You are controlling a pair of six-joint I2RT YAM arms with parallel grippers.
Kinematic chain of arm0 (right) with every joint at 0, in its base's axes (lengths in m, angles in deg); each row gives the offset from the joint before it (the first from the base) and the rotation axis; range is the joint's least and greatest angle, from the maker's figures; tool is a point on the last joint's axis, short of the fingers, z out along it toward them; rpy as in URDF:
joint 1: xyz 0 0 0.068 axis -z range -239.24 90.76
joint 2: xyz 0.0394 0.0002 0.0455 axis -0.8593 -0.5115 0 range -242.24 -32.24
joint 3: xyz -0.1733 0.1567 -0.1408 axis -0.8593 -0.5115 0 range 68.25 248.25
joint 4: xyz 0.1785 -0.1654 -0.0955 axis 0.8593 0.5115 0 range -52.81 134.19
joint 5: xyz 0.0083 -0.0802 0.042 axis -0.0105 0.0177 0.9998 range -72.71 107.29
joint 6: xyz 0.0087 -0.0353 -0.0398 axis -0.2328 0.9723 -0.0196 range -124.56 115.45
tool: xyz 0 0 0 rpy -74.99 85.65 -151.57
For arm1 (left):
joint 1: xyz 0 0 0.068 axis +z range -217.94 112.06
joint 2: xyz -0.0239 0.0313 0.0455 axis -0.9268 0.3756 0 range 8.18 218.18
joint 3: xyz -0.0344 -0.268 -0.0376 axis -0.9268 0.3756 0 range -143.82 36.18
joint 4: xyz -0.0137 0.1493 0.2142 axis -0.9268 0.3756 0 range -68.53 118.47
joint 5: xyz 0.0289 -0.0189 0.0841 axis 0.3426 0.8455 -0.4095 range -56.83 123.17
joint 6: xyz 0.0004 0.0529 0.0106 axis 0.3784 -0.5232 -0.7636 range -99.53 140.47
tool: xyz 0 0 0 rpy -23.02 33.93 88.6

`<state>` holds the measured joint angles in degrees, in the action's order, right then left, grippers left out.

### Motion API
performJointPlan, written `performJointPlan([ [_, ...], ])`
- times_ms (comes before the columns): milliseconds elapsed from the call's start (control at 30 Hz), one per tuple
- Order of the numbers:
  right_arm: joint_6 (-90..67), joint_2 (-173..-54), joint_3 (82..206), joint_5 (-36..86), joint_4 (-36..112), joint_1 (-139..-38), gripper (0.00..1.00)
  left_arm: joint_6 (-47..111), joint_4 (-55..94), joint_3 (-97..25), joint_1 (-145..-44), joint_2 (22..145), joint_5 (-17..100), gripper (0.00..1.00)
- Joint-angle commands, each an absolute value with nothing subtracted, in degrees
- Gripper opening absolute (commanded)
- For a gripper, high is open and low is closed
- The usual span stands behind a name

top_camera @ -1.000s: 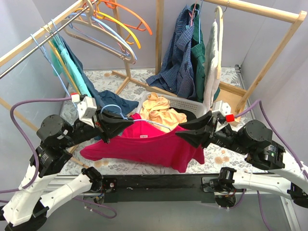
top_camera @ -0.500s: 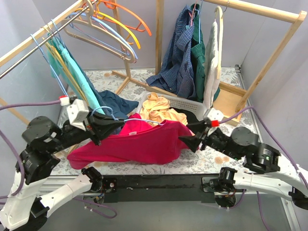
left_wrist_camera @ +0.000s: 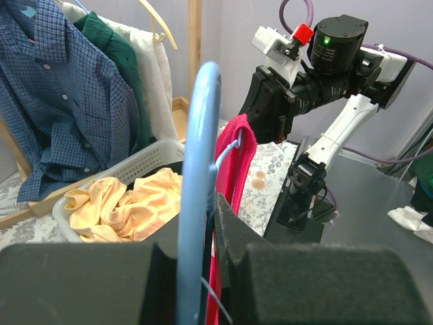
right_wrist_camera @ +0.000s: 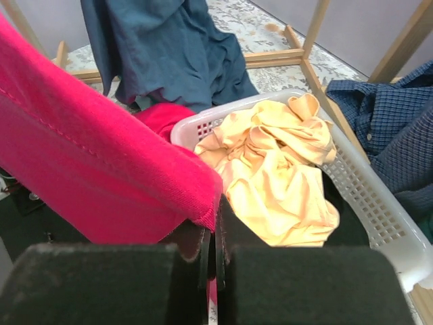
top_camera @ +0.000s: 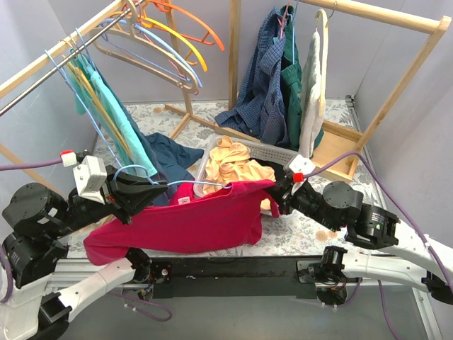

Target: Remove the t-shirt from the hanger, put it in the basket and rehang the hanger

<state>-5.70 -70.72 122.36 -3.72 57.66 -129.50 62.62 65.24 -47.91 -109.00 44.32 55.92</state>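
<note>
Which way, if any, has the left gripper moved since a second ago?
Yes. The left gripper has moved left in the top view, away from the white basket, which stayed put.

Black-and-white arms (top_camera: 49, 212), purple cables (top_camera: 28, 165), red caps (top_camera: 298, 177)

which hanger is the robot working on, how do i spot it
Start at the red t-shirt stretched between the two arms. The hanger is the pale blue one running into its neck, pinched in the left gripper. It is the only hanger not hanging on a rack.
</note>
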Motion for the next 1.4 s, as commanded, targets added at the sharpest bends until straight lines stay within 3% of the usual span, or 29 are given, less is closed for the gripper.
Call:
performJointPlan([
  [0, -6.57, -67.23, 123.46, -10.29, 58.55, -129.81, 0.01, 62.04, 67.96, -50.92, -108.81, 42.63, 53.66, 0.00],
  [233, -10.08, -58.44, 121.87, -20.75, 62.06, -129.81, 0.01, 62.22, 71.04, -52.15, -108.81, 40.26, 49.44, 0.00],
  [400, -13.69, -56.50, 120.46, -21.56, 66.01, -129.81, 0.01, 61.43, 69.55, -52.50, -108.81, 39.64, 48.82, 0.00],
  [567, -17.47, -62.37, 116.42, -17.52, 67.43, -129.81, 0.01, 60.72, 67.44, -52.15, -108.81, 40.78, 50.13, 0.00],
  [800, -16.34, -74.33, 114.66, -8.38, 55.93, -129.81, 0.01, 58.53, 61.65, -50.48, -108.81, 45.17, 53.30, 0.00],
  [1033, -15.54, -80.31, 115.27, -6.88, 48.89, -129.73, 0.01, 57.47, 53.30, -39.33, -108.81, 51.15, 56.02, 0.00],
  [1067, -15.54, -80.49, 115.36, -6.62, 49.06, -129.73, 0.04, 57.38, 52.33, -38.19, -108.81, 51.50, 56.29, 0.00],
  [1133, -16.50, -80.23, 116.06, -5.30, 50.72, -129.73, 0.19, 56.86, 50.74, -36.68, -108.81, 53.35, 55.68, 0.00],
  [1167, -17.12, -79.79, 116.07, -4.86, 51.51, -129.81, 0.32, 56.51, 50.65, -36.59, -108.81, 54.14, 55.59, 0.00],
  [1267, -18.17, -75.76, 115.81, -1.17, 54.94, -129.81, 0.42, 55.63, 50.39, -36.68, -108.81, 56.07, 55.76, 0.00],
  [1367, -17.04, -70.49, 116.24, 3.92, 58.10, -129.81, 0.44, 55.18, 50.30, -36.16, -108.81, 56.69, 56.02, 0.00],
])
